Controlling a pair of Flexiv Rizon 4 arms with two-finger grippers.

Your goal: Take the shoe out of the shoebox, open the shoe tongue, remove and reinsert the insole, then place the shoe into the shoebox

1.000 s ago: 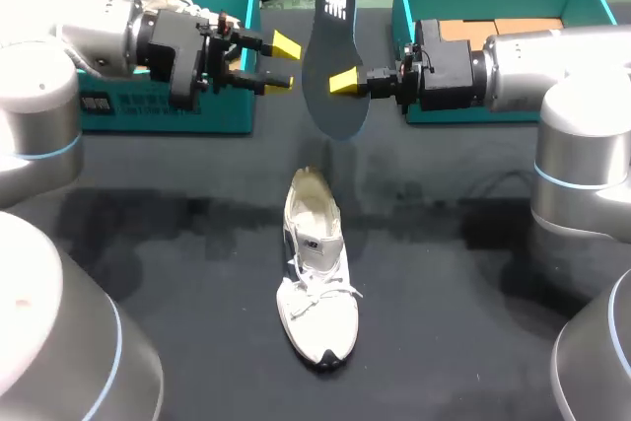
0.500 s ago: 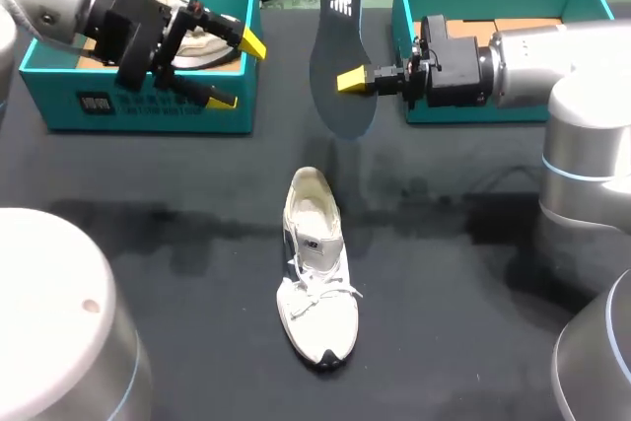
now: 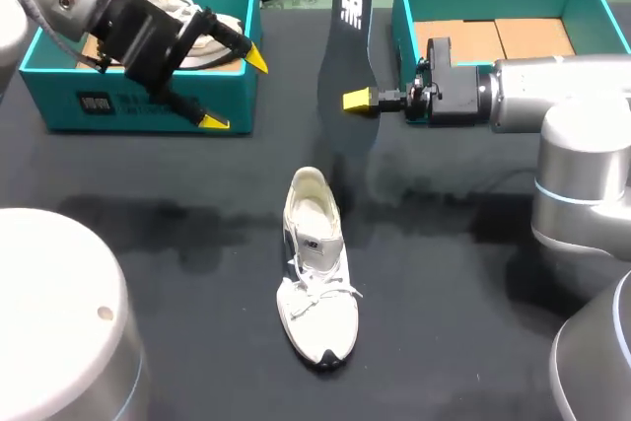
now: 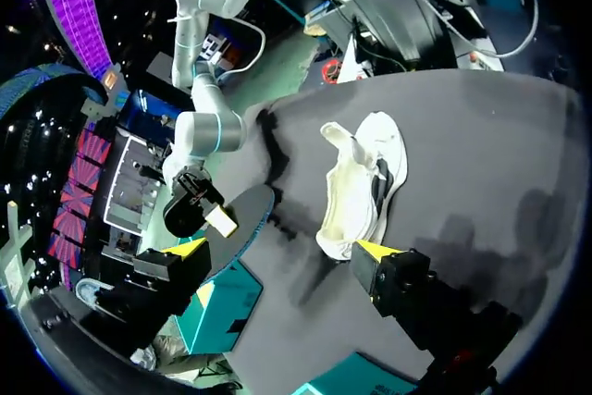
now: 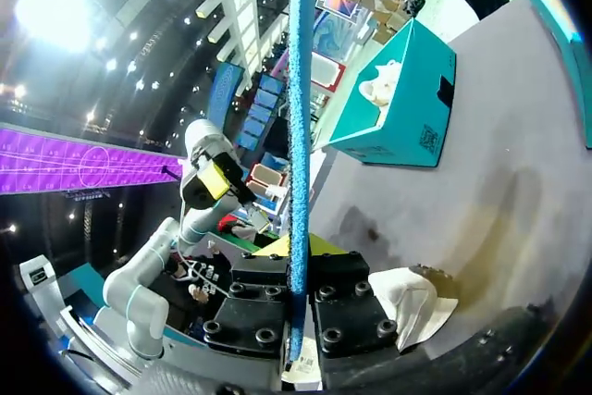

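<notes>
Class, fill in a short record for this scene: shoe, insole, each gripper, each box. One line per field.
Shoe: white shoe on the dark table, outside both boxes
Insole: insole out of the shoe, held on edge above the table
Right gripper: right gripper shut on the insole
Left gripper: left gripper open, empty, in front of the left box
Left box: holds another shoe
Right box: right box has no shoe inside

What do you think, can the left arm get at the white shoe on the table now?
Probably yes. The left pincer is open and empty near the left shoebox, with nothing between it and the shoe. The right pincer holds the insole off that path.
</notes>
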